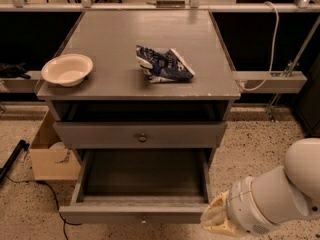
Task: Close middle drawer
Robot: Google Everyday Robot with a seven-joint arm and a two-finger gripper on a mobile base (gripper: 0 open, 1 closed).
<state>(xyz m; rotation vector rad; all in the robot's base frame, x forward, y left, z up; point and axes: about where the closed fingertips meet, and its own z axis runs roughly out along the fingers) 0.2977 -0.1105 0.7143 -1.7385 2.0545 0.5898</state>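
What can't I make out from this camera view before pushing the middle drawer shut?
- Camera view: end effector at the middle drawer's right front corner, just above the bottom edge; contact with the drawer is unclear.
- Camera view: anything beyond a strip of floor below the middle drawer's front lies past the bottom edge.
- Camera view: gap above the upper drawer, dark under the cabinet top.

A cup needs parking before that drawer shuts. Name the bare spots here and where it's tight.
The cabinet top is bare across the back, behind the bowl and chip bag; also the gap between them and the strip right of the bag. The open middle drawer is bare inside. Tight only at its front right corner, where the gripper sits.
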